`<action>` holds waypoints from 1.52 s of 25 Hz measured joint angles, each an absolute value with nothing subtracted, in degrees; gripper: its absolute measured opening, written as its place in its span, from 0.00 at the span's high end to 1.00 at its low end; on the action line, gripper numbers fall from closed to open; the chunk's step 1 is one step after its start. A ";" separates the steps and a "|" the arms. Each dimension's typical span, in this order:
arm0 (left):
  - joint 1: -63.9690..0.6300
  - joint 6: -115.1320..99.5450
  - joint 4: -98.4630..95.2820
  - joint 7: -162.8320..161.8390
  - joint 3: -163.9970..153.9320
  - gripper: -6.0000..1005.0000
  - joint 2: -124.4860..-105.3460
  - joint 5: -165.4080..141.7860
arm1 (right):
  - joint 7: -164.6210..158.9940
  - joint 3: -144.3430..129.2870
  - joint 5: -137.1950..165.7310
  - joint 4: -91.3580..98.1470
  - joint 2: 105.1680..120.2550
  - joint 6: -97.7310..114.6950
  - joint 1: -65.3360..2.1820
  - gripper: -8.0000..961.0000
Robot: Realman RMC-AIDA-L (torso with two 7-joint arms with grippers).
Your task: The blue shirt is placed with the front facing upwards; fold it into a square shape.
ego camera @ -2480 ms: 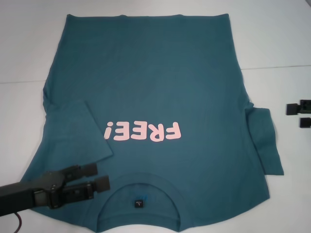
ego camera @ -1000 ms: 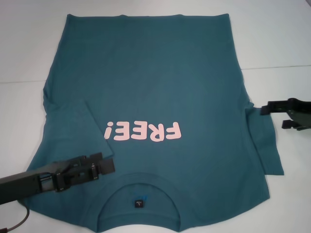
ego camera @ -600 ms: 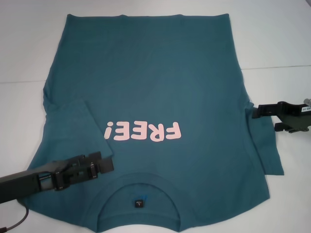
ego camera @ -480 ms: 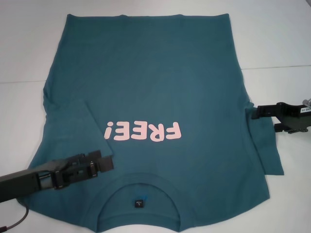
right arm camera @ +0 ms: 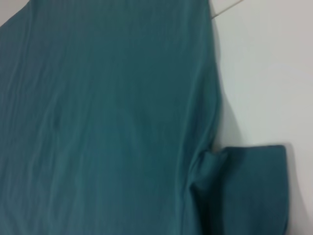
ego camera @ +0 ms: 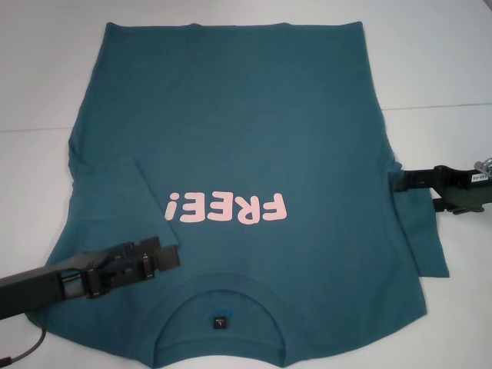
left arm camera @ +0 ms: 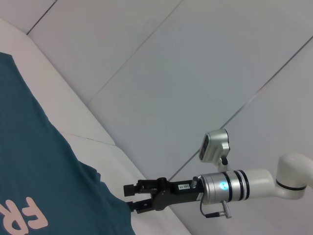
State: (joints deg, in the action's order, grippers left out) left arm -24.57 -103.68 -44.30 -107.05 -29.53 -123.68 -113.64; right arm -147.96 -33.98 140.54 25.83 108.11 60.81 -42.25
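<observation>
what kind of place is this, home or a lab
Probably a robot lab or test bench: a plain white table, one blue shirt laid flat, and the left gripper and right gripper over it.

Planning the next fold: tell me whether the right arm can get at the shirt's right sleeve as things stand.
Probably yes. The right gripper sits at the edge of the blue shirt, jaws open, beside the right sleeve, which lies partly tucked under the shirt's body. The left gripper is far across, near the collar.
</observation>
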 joint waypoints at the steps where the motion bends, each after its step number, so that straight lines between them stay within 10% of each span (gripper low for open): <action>1: -24.59 -103.59 -44.29 -107.05 -29.53 0.05 -123.71 -113.64 | -147.98 -33.99 140.55 25.84 108.05 60.77 -42.11 0.02; 38: -24.58 -103.19 -43.50 -107.04 -29.53 0.05 -123.76 -113.64 | -144.46 -33.93 134.53 24.50 109.25 59.79 -41.67 0.02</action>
